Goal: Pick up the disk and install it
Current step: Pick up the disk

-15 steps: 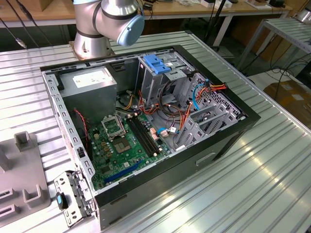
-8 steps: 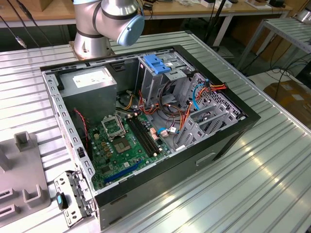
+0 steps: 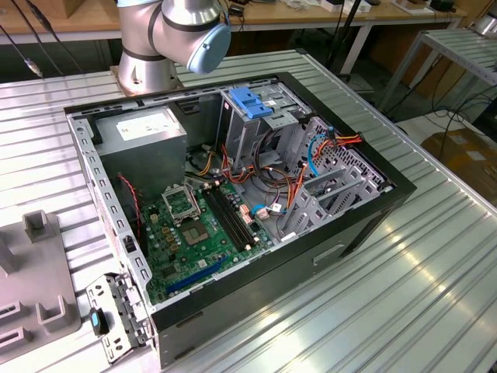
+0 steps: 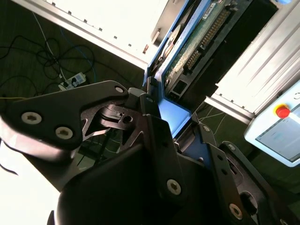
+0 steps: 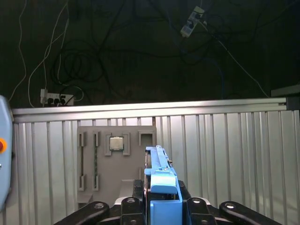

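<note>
First wrist view: the gripper (image 5: pixel 161 207) is clamped on the disk (image 5: pixel 158 164), its jaws closed against the two sides of the drive's bright blue bracket. The slim slab is seen edge-on, reaching out past the fingers. Beyond it lies the ribbed metal table (image 5: pixel 225 140), which carries a grey fixture (image 5: pixel 93 159) with a processor chip (image 5: pixel 117 143) seated in one recess. A power strip (image 5: pixel 56 99) and loose cables lie on the dark floor past the table's edge.

In the second wrist view, the gripper (image 4: pixel 180 131) pinches the blue bracket between its black fingers (image 4: pixel 157 140). The disk (image 4: pixel 199 40) shows its green circuit board and a row of connector pins. It touches nothing but the jaws.

In the exterior view, the arm (image 3: pixel 175 31) rises at the far edge of the table (image 3: pixel 419 272). Just in front of it, an open computer case (image 3: pixel 365 225) lies on its side. Inside are the motherboard (image 3: pixel 194 233), a power supply (image 3: pixel 144 128) and a metal cage (image 3: pixel 237 132) topped by a blue plate (image 3: pixel 252 101).
</note>
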